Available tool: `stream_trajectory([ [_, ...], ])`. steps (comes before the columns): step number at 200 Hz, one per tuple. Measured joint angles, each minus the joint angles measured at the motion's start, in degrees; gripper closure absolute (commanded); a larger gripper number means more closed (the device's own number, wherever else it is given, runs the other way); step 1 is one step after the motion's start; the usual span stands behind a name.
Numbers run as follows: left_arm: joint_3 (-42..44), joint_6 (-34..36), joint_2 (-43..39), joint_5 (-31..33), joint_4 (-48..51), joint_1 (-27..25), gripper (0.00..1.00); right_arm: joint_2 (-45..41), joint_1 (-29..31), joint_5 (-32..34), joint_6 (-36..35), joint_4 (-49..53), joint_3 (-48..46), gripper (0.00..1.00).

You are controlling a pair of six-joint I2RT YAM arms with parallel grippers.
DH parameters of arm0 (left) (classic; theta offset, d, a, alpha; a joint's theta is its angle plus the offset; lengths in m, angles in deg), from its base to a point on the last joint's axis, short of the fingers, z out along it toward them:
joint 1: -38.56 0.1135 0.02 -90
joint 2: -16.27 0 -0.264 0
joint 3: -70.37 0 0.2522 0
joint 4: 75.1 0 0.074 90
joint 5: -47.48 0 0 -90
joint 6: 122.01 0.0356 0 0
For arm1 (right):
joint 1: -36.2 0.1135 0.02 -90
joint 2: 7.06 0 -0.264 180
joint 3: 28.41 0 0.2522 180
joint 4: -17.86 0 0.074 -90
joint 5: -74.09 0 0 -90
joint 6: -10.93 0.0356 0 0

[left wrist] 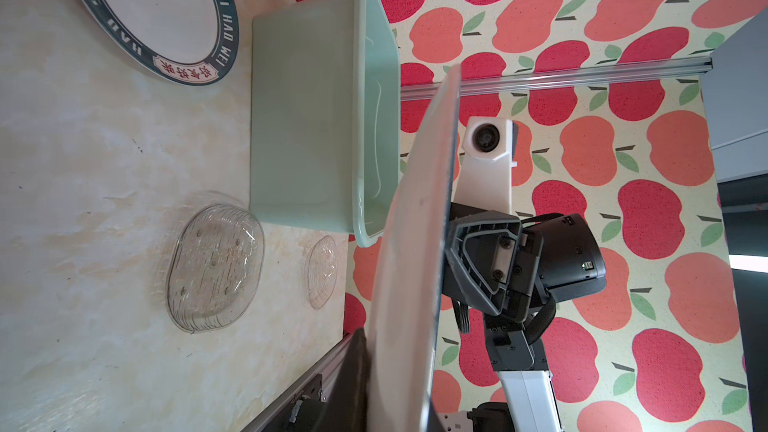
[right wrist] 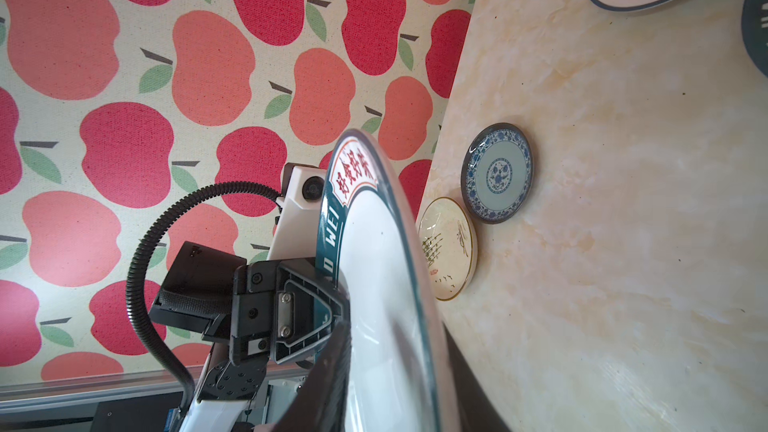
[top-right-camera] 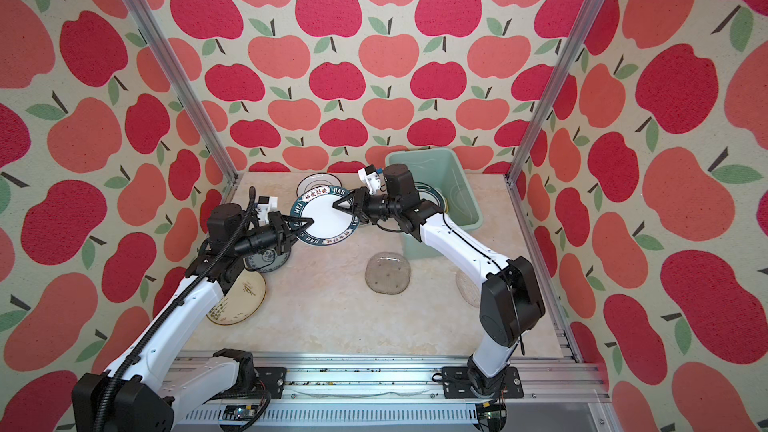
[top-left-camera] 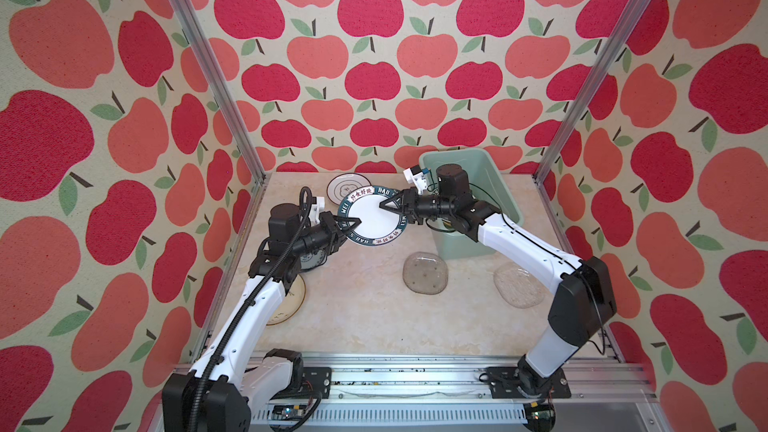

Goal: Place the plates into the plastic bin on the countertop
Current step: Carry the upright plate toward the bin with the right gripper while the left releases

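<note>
A white plate with a dark lettered rim (top-left-camera: 374, 218) (top-right-camera: 326, 218) hangs above the countertop (top-left-camera: 357, 305), tilted, between both arms. My left gripper (top-left-camera: 355, 224) (left wrist: 395, 367) is shut on its left rim. My right gripper (top-left-camera: 384, 206) (right wrist: 395, 351) is closing on the opposite rim, one finger on each side. The mint-green plastic bin (top-left-camera: 457, 153) (left wrist: 307, 118) stands at the back right, behind my right wrist, and a dark-rimmed plate (top-right-camera: 428, 193) lies inside it. Another lettered plate (left wrist: 153, 14) lies on the countertop under the held one.
Two clear glass plates (top-left-camera: 425, 274) (top-left-camera: 519, 286) lie in front of the bin. A blue-patterned plate (right wrist: 498, 172) and a cream plate (right wrist: 446, 247) lie under my left arm. A small white ringed plate (top-left-camera: 348, 189) sits at the back. Aluminium rails frame the countertop.
</note>
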Motion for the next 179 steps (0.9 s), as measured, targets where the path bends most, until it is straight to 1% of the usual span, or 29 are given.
stream_trajectory([
  [64,0.52,-1.92,0.02,1.29,-1.86,-0.44,0.94,0.0,-0.48,-0.26,3.26,-3.72,-1.86,0.91],
  [83,0.52,-2.1,0.13,1.55,-2.45,-0.63,0.92,0.0,-0.63,-0.42,3.85,-4.35,-1.86,0.93],
  [90,0.5,-2.1,0.24,1.55,-2.58,-0.68,0.89,0.0,-0.63,-0.39,3.91,-4.42,-1.86,0.94],
  [99,0.5,-2.1,0.33,1.55,-2.64,-0.7,0.83,0.0,-0.72,-0.39,4.07,-4.42,-1.86,0.94],
  [106,0.5,-2.01,0.33,1.66,-2.64,-0.76,0.77,0.0,-0.74,-0.39,4.09,-4.28,-1.86,0.95],
  [117,0.33,-1.55,0.33,1.95,-2.38,-1.07,0.64,0.0,-0.72,-0.26,4.0,-3.67,-1.73,0.96],
  [131,-0.22,-1.01,0.33,2.1,-1.77,-1.46,0.44,0.0,-0.7,0.2,3.67,-1.81,-1.07,0.97],
  [149,-1.36,0.37,0.31,3.04,-0.74,-1.62,0.25,0.0,-1.2,0.9,2.95,0.37,0.26,0.97],
  [154,-1.66,0.24,0.26,3.45,-0.48,-1.64,0.17,0.0,-1.49,1.18,2.84,1.11,0.74,0.97],
  [163,-2.34,1.49,0.09,4.26,0.33,-1.64,0.11,-0.13,-2.25,1.99,2.51,2.21,1.57,0.97],
  [179,-3.54,2.51,-0.57,5.68,1.7,-1.62,0.04,-0.9,-3.96,3.52,2.08,4.02,2.62,0.97],
])
